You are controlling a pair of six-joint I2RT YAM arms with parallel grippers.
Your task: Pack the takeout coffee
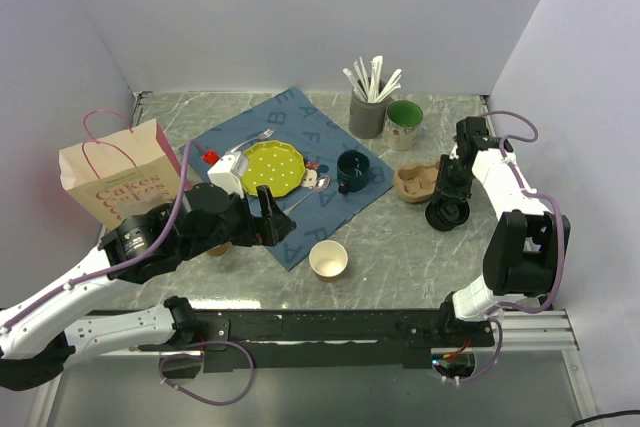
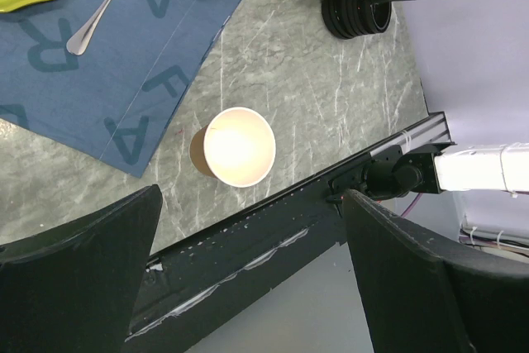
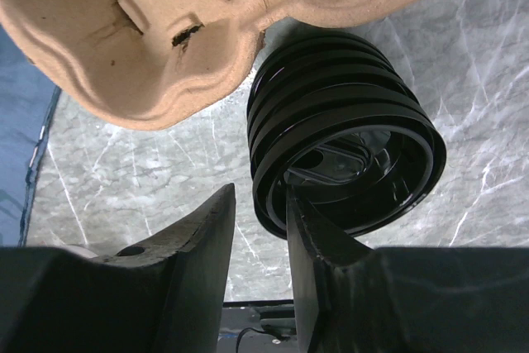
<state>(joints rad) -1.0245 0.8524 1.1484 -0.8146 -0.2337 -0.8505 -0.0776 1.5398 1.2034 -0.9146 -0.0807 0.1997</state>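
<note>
No lidded cup is in view. A lidless brown paper cup stands alone on the marble table near the front edge. A stack of black plastic lids sits at the right, next to a brown pulp cup carrier. My right gripper is down at the stack, slightly open. One finger is inside the top lid's rim and the other is outside, apart from it. My left gripper is wide open and empty, just left of the cup.
A pink-handled paper bag stands at the left. A blue cloth holds a yellow plate, a spoon, a fork and a dark green mug. A grey holder of straws and a green-lined cup stand behind.
</note>
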